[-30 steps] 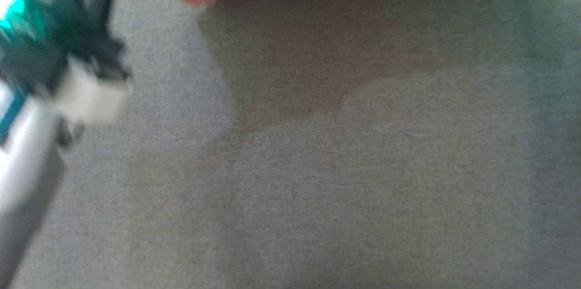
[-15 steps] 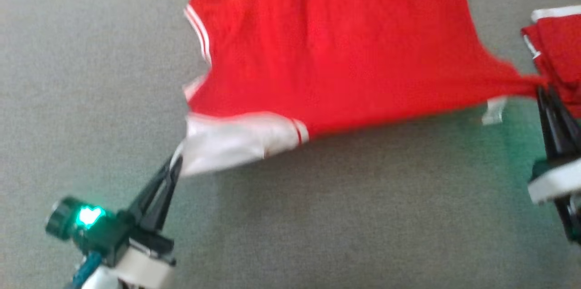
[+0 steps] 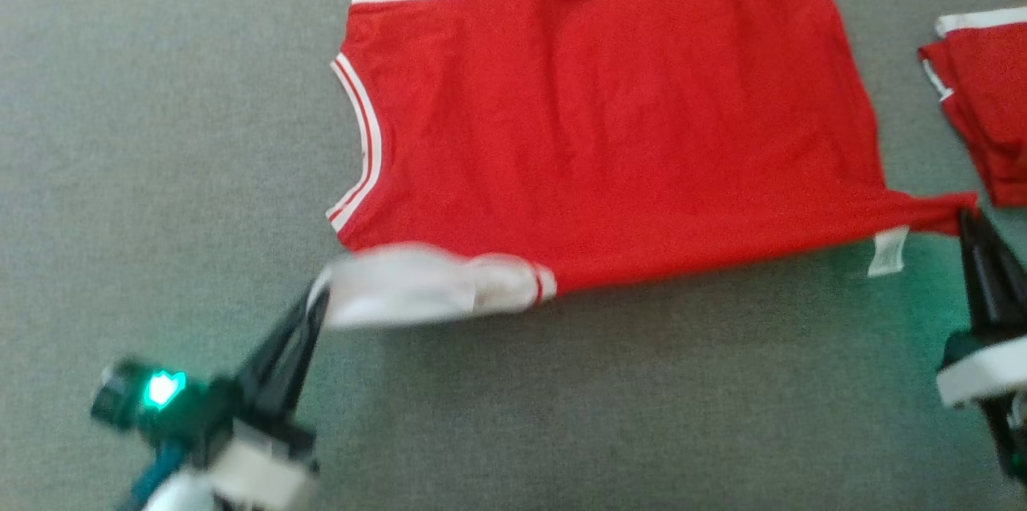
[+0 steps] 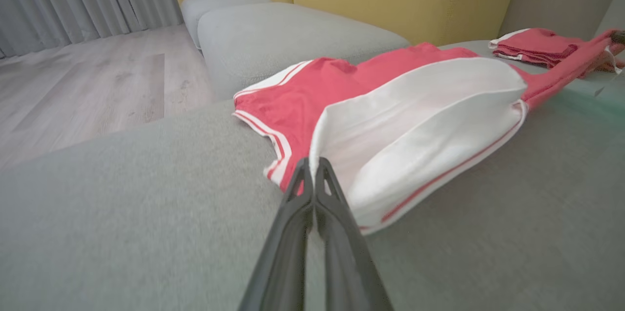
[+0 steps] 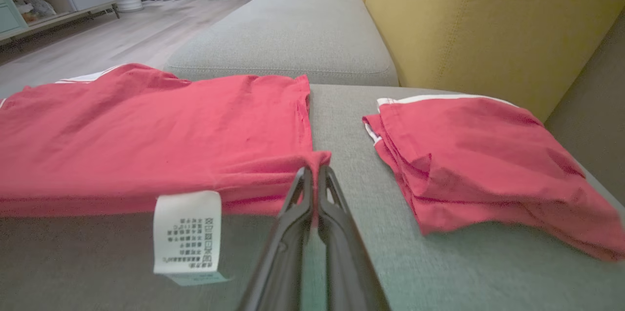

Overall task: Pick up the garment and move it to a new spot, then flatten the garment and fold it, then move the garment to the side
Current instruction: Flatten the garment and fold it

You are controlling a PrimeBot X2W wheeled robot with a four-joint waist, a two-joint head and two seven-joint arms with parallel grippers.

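Spreading red white-trimmed jersey [image 3: 610,134] on grey sofa cushion [image 3: 160,134]: left hand [image 3: 315,301] clamped on sleeve [image 3: 417,286] lower left, right hand [image 3: 968,221] clamped on hem [image 3: 931,210] right edge; tension evenly, lower flat.

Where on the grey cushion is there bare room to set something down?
Widest bare patch: the cushion on the left, beside the neckline of the shirt. A second bare strip runs along the near side, between the left gripper and the right gripper. Crowded on the right: just a narrow gap separates the shirt's hem from the folded pile.
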